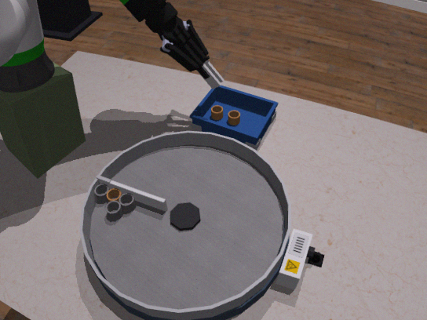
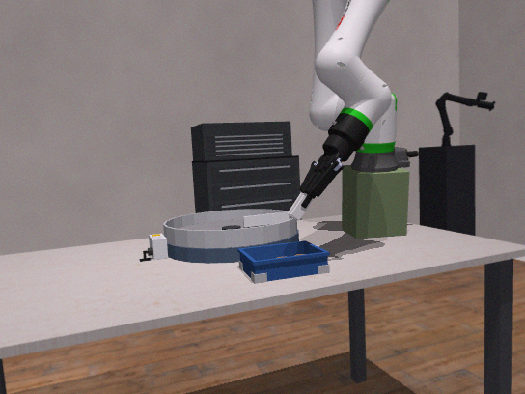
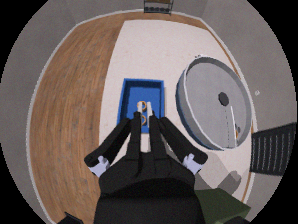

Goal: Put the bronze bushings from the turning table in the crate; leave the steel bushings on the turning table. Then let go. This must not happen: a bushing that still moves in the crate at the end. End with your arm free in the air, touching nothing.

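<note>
My gripper point(image 1: 218, 83) point(image 2: 293, 215) point(image 3: 144, 107) is partly open and empty, tilted above the near-base end of the blue crate point(image 1: 251, 131) point(image 2: 290, 270) point(image 3: 153, 86). Two bronze bushings, one point(image 1: 217, 113) beside the other point(image 1: 234, 118), stand upright in the crate; the fingers partly cover them in the wrist view. A third bronze bushing point(image 1: 114, 194) stands on the turning table point(image 1: 184, 267) point(image 2: 207, 239) point(image 3: 200, 90) by the white bar. Three steel bushings are close around it: one point(image 1: 101, 191) by the rim, one point(image 1: 126, 200) toward the hub, one point(image 1: 113, 208) in front.
The turning table has a raised rim, a white bar point(image 1: 137, 192) and a dark hub point(image 1: 184, 216). A white box point(image 1: 297, 245) point(image 2: 157, 246) is on its outer side. The green pedestal point(image 1: 43, 129) point(image 2: 376, 203) bears the arm. A dark cabinet point(image 2: 246, 181) stands behind the table.
</note>
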`<act>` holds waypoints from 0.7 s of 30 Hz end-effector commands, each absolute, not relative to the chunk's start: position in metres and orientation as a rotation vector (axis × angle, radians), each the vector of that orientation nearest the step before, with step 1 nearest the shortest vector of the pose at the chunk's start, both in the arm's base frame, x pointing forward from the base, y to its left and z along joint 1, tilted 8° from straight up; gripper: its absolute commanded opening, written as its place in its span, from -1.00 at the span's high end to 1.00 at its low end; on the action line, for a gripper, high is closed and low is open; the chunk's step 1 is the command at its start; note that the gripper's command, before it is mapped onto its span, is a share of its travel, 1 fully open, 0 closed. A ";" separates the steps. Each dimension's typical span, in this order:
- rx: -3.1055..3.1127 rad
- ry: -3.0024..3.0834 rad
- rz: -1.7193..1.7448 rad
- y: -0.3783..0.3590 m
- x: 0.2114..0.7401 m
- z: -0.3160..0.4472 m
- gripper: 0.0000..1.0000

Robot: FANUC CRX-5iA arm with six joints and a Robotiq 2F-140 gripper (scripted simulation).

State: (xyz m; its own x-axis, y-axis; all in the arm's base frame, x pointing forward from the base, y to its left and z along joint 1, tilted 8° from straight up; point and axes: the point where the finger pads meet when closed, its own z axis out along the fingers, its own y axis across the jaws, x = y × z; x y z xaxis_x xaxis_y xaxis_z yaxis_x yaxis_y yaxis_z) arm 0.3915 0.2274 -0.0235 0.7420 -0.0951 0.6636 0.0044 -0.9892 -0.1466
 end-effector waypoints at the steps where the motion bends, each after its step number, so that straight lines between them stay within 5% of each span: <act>1: -2.801 0.073 -1.079 0.227 0.392 -0.023 0.87; 21: -2.824 0.042 -1.184 0.077 0.459 -0.037 0.87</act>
State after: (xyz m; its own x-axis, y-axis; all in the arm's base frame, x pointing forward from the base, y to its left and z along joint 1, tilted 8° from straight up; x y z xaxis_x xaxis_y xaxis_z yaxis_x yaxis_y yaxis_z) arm 0.4426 0.1342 -0.0292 0.7063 -0.0753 0.7039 -0.0089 -0.9952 -0.0975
